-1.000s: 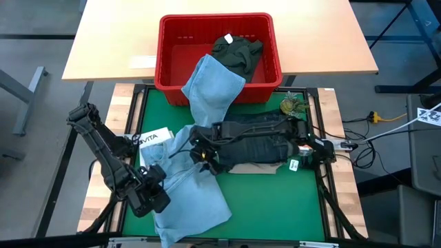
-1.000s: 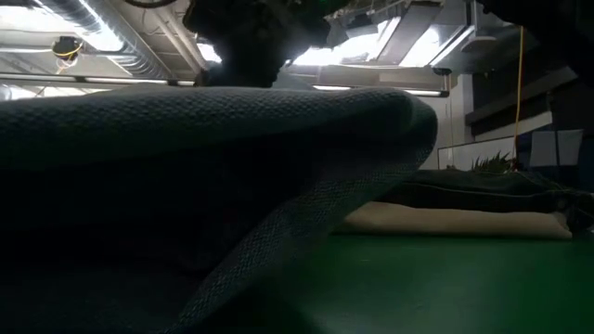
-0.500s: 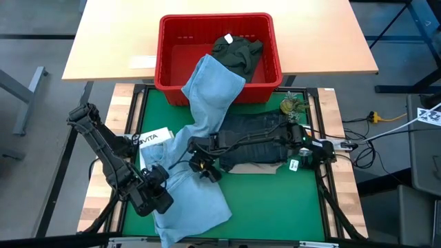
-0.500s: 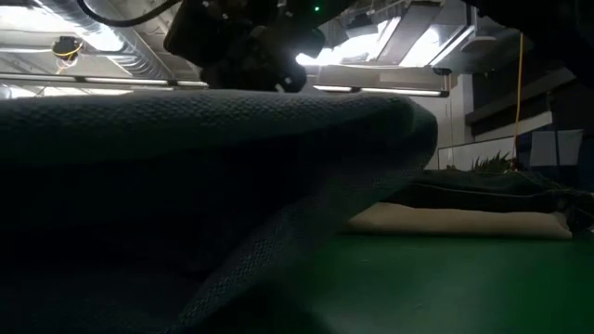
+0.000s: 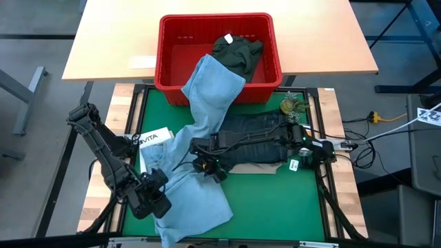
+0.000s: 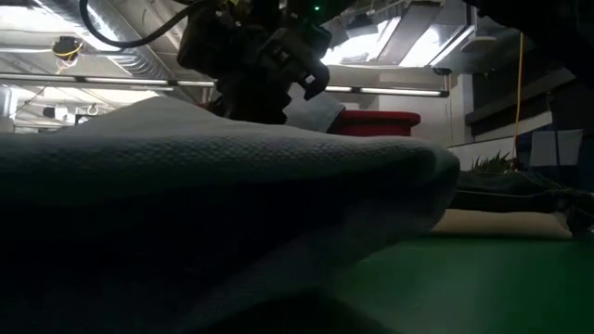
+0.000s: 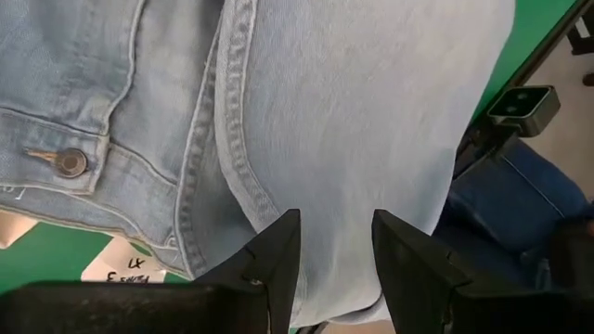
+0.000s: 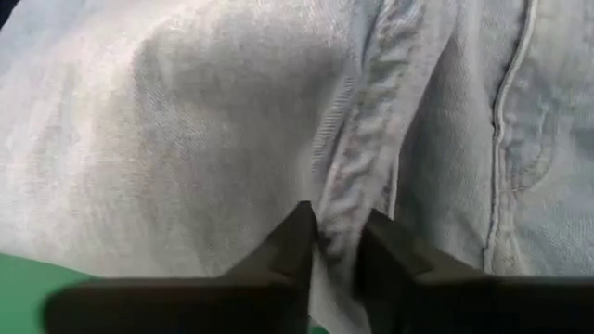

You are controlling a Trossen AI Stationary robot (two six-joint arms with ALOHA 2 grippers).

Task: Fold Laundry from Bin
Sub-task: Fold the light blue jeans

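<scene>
Red bin point(image 5: 173, 52) holds an olive garment point(image 5: 238, 49); light jeans point(image 5: 207, 89) overhang its rim.

One red bin point(image 5: 172, 76), four garments, one white card point(image 5: 156, 137), two arms.

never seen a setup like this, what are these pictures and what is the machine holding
Two dark robot arms work at a green table. One camera looks straight down, one sits at table height, and one rides on each wrist. Light blue jeans trail out of a red bin, where an olive piece still lies. Dark jeans rest folded on a beige garment. The right end effector is pinching a seam of the light jeans. The left end effector has the jeans between its fingers near their lower edge.
</scene>
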